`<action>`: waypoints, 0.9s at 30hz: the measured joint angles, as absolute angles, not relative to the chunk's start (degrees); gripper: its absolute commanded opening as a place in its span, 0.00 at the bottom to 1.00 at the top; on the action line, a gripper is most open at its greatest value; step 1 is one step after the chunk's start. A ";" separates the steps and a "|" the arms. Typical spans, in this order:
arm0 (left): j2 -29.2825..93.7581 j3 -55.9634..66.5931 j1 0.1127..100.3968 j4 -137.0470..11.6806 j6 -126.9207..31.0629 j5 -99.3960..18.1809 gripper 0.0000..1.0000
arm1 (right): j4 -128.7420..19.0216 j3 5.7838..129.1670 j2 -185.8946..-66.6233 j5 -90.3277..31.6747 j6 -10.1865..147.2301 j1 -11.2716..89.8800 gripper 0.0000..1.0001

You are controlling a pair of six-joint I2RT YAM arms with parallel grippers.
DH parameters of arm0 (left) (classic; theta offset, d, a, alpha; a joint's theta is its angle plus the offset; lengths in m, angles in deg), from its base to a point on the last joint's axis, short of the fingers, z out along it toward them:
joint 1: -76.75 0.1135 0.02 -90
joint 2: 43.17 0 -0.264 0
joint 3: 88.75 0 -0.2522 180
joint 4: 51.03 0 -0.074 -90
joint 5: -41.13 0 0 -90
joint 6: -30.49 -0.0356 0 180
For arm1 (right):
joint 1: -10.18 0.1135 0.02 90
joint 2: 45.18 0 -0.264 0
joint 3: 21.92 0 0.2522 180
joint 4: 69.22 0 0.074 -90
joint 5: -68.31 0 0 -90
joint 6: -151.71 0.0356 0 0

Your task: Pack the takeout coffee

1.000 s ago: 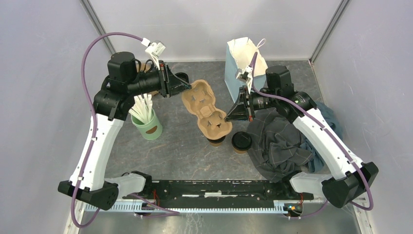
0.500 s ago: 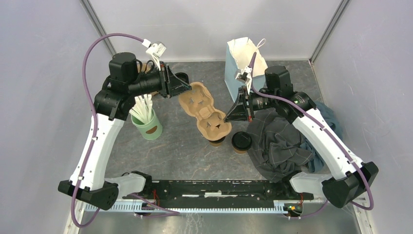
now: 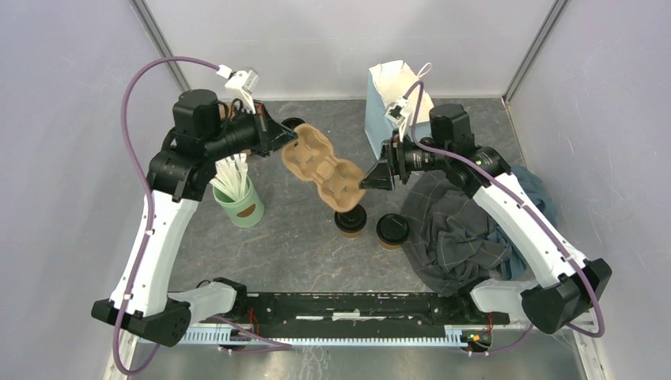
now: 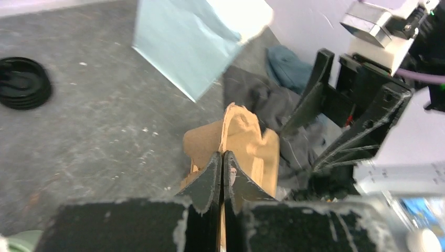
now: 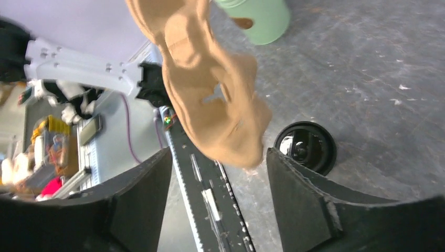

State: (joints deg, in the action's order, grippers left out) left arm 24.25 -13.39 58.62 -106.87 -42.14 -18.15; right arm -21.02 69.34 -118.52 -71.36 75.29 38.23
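The left claw (image 3: 291, 141) is clamped shut on the upper-left rim of the cardboard cup carrier (image 3: 320, 162), holding it tilted above the surface (image 3: 301, 245) in the middle of the overhead view. The right claw (image 3: 365, 180) stands open, its fingers either side of the carrier's lower-right end. The takeout coffee stands upright at lower centre: the first cup (image 3: 350, 221) just below the carrier's end, the second cup (image 3: 392, 229) just right of it, beside the grey cloth (image 3: 455, 229).

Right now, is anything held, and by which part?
Left gripper pinches the cardboard cup carrier by its end rim; right gripper open, holding nothing.
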 measured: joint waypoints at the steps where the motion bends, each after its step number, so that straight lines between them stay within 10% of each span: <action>1: 23.79 -13.36 58.62 -106.83 -42.08 -20.23 0.02 | -22.57 68.57 -118.04 -69.65 77.65 37.92 0.81; 12: 15.81 -7.55 58.67 -97.10 -32.83 -33.21 0.02 | -55.95 43.83 -110.13 -61.39 112.99 34.91 0.85; 27: 16.21 -4.29 58.67 -89.87 -24.29 -33.69 0.02 | -84.95 38.19 -116.38 -58.07 130.83 35.11 0.65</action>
State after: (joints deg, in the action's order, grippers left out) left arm 16.21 -4.29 58.67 -89.87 -24.29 -33.69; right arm -84.95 38.19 -116.38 -58.07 130.83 35.11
